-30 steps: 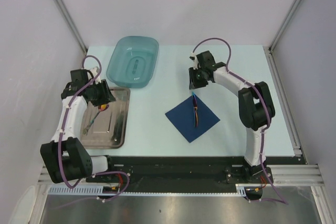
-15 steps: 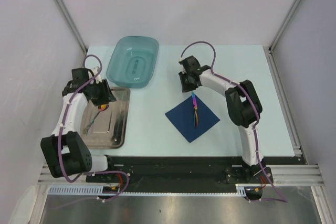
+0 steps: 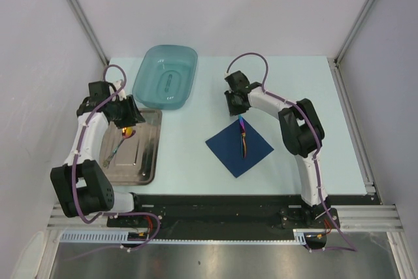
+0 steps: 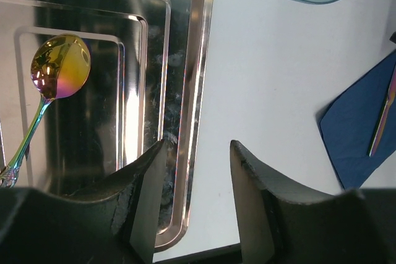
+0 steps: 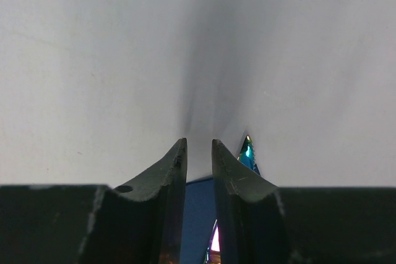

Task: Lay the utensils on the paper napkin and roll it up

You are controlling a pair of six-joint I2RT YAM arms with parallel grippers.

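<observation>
The navy paper napkin lies as a diamond on the table with one slender iridescent utensil along its middle. Its serrated teal tip pokes past the napkin's far corner. My right gripper hangs just beyond that corner. In its wrist view the gripper shows a narrow gap with nothing in it and the napkin below. A gold-bowled spoon lies in the steel tray. My left gripper is open above the tray's right rim, holding nothing, and the spoon lies just near of it.
A translucent teal tub stands on the table just beyond the tray. Grey walls close in the left, right and far sides. The black front edge of the table runs along the arm bases.
The right gripper swung left toward the napkin's far corner and its jaws narrowed. The left gripper shifted slightly toward the far end of the tray.
</observation>
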